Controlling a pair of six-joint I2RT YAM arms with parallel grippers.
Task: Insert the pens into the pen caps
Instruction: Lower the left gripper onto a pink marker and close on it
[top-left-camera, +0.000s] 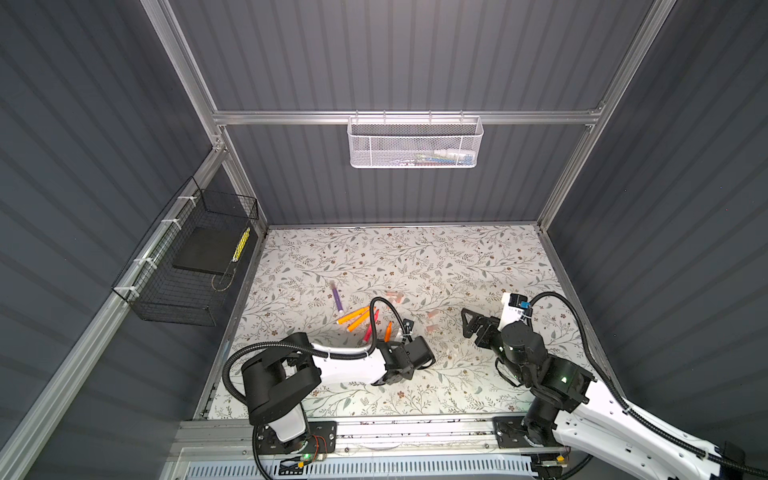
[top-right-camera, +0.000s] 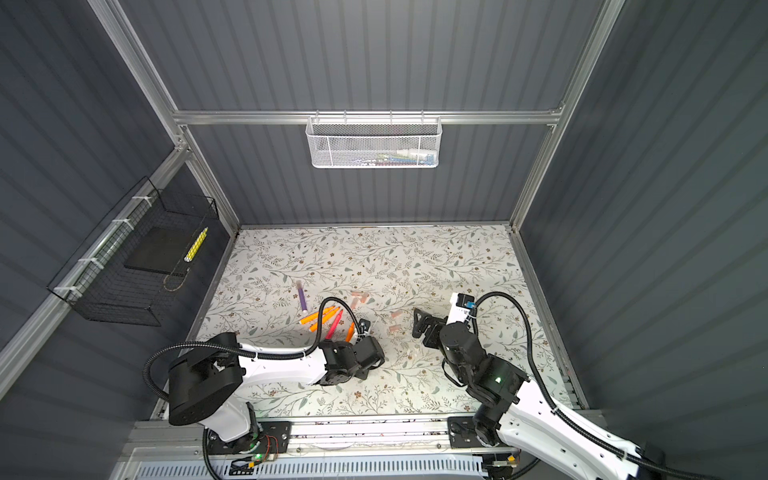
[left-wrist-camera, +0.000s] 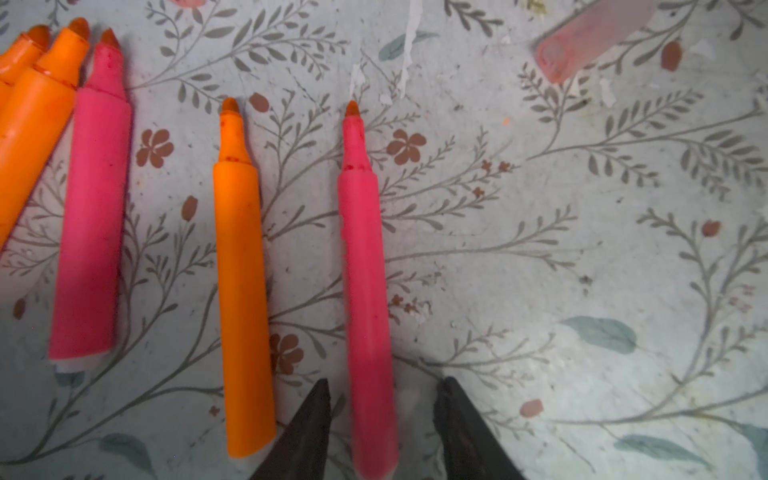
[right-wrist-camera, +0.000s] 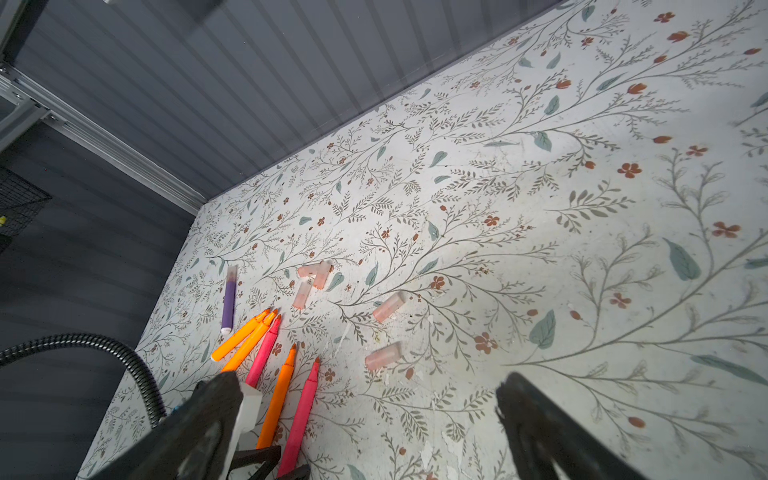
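Note:
Several pens lie uncapped on the floral table (top-left-camera: 415, 257). Two orange ones (left-wrist-camera: 29, 108) and a pink-red one (left-wrist-camera: 89, 232) sit bunched together, with a lone orange pen (left-wrist-camera: 243, 291) beside them. My left gripper (left-wrist-camera: 384, 386) is open, its fingertips straddling the back end of another pink-red pen (left-wrist-camera: 365, 266) with a gap on each side. A purple pen (top-left-camera: 337, 298) lies further back with a pale piece on its far end. Several pale pink pen caps (right-wrist-camera: 382, 356) (top-left-camera: 434, 313) are scattered between the arms. My right gripper (right-wrist-camera: 368, 384) (top-left-camera: 469, 326) hovers wide open and empty.
The left arm's black cable (top-left-camera: 374, 316) arches over the pens. A black wire basket (top-left-camera: 187, 266) holding a dark slab hangs on the left wall. A white mesh basket (top-left-camera: 415, 143) hangs on the back wall. Aluminium rails border the table.

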